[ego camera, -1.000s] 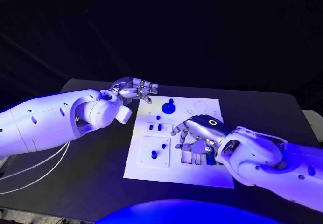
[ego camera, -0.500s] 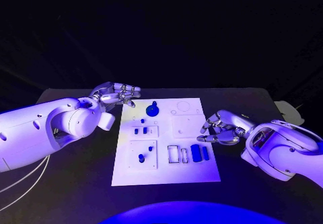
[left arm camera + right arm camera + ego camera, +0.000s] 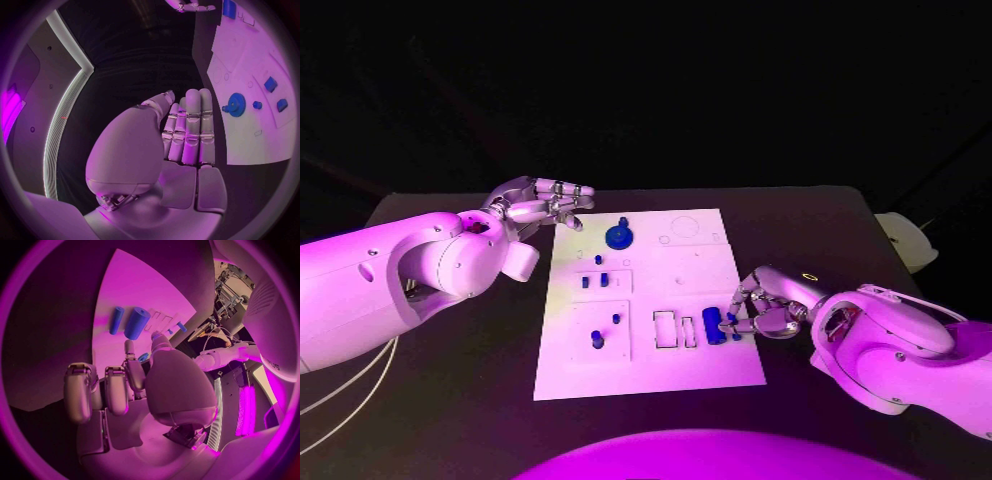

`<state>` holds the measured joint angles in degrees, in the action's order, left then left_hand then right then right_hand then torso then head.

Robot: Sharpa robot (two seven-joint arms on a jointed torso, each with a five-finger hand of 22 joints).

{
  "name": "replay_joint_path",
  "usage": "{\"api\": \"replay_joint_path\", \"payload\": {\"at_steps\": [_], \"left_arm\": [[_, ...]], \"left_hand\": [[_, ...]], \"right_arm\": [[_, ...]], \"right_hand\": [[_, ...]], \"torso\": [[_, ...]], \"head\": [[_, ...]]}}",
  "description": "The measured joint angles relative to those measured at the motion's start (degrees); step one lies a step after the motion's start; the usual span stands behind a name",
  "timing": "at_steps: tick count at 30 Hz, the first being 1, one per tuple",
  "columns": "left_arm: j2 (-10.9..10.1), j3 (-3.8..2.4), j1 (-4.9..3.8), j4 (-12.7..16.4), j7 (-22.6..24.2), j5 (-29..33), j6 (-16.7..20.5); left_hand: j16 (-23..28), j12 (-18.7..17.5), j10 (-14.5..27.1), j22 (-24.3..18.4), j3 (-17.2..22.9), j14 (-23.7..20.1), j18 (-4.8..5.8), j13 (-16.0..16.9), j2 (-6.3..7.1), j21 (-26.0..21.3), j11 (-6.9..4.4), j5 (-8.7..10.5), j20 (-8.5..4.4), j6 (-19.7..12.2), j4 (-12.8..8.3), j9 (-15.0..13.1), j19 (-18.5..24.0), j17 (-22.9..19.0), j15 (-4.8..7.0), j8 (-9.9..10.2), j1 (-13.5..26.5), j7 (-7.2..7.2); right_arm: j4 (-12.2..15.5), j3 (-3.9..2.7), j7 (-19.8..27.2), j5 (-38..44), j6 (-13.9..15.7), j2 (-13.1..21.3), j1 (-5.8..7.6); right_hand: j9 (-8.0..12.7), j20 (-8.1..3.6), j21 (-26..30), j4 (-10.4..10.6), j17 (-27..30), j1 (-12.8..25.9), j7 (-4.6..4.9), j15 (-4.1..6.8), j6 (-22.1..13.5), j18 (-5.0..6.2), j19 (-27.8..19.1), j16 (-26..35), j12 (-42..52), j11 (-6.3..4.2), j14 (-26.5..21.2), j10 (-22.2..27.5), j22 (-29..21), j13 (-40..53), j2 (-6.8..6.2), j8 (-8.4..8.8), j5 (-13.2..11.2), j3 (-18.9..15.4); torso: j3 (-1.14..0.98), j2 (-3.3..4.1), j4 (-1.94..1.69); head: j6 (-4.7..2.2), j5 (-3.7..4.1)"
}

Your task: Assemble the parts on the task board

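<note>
The white task board (image 3: pixel 711 275) lies mid-table. On it are a blue gear-like part (image 3: pixel 619 237), small blue parts (image 3: pixel 596 281) and two blue parts (image 3: pixel 715 325) beside empty slots (image 3: pixel 675 330). My right hand (image 3: pixel 764 305) sits at the board's right edge, fingers curled, fingertips close to those two parts. In the right wrist view a thick blue cylinder (image 3: pixel 136 322) and a thinner one (image 3: pixel 116 320) lie just past the fingers (image 3: pixel 115 390); a bit of blue shows between thumb and finger, unclear if held. My left hand (image 3: pixel 545 205) hovers off the board's far left corner, fingers (image 3: pixel 190 125) straight, palm empty.
A pale object (image 3: pixel 903 240) sits at the table's right edge. Thin cables (image 3: pixel 343 385) trail under my left arm. The black table (image 3: pixel 473 360) surrounds the board on both sides.
My right hand has moved right to the board's edge, next to the two blue parts. The left hand stays by the far left corner. The camera has shifted.
</note>
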<state>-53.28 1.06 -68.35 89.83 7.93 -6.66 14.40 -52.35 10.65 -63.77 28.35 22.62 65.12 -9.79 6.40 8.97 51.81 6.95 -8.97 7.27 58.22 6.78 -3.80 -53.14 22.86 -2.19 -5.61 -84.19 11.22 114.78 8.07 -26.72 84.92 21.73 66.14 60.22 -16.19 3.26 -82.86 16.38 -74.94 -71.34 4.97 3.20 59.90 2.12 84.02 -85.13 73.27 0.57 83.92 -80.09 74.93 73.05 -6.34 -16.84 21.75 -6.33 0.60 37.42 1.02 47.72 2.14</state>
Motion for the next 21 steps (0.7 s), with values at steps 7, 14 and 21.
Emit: {"api": "replay_joint_path", "payload": {"at_steps": [7, 14, 21], "left_arm": [[-0.11, 0.03, 0.00, 0.07, 0.00, 0.00, -0.01], [-0.14, 0.06, 0.00, 0.10, -0.06, -0.01, -0.03], [-0.25, 0.09, 0.00, 0.11, -0.12, -0.01, -0.05]], "left_hand": [[0.22, 0.00, 0.00, -0.06, 0.00, 0.00, 0.00, 0.00, 0.00, 0.00, 0.00, 0.00, 0.00, 0.00, 0.00, 0.00, 0.00, 0.00, 0.00, 0.00, 0.00, 0.00], [0.22, 0.00, 0.00, -0.07, 0.00, 0.00, 0.00, 0.00, 0.00, 0.00, 0.00, 0.00, 0.00, 0.00, 0.00, 0.00, 0.00, 0.01, 0.00, 0.00, 0.00, 0.00], [0.22, 0.00, 0.00, -0.07, -0.16, 0.00, 0.00, 0.04, -0.25, -0.23, 0.00, 0.00, 0.21, 0.00, 0.16, 0.00, -0.21, 0.01, 0.00, 0.00, 0.25, 0.00]], "right_arm": [[-1.41, -0.01, -2.39, 3.26, 0.02, -2.30, -1.36], [-2.94, 0.02, -3.79, 5.65, 0.14, -4.55, -2.31], [-4.06, 0.02, -4.56, 7.21, 0.23, -5.87, -2.55]], "right_hand": [[-0.30, 0.00, 0.00, 0.07, 0.01, 0.00, 0.00, 0.00, 0.00, 0.00, 0.00, 0.00, 0.18, 0.00, 0.00, 0.00, 0.00, 0.22, 0.00, -0.24, 0.24, -0.07], [-0.68, 0.00, 0.00, 0.23, 0.01, 0.30, 0.00, -0.01, 0.00, 0.00, 0.00, 0.00, 0.76, 0.00, 0.00, 0.00, -0.01, 0.73, 0.30, -0.45, 0.77, -0.23], [-1.03, 0.01, 0.00, 0.47, 0.01, 0.68, -0.04, -0.01, -0.04, 0.00, 0.00, 0.00, 0.76, 0.00, 0.00, 0.00, -0.01, 0.83, 0.68, -0.68, 1.10, -0.47]], "torso": [[0.01, 0.03, -0.04], [-0.01, 0.02, -0.05], [-0.03, -0.01, -0.04]], "head": [[0.13, 0.13], [-0.33, 0.08], [-0.30, 0.18]]}}
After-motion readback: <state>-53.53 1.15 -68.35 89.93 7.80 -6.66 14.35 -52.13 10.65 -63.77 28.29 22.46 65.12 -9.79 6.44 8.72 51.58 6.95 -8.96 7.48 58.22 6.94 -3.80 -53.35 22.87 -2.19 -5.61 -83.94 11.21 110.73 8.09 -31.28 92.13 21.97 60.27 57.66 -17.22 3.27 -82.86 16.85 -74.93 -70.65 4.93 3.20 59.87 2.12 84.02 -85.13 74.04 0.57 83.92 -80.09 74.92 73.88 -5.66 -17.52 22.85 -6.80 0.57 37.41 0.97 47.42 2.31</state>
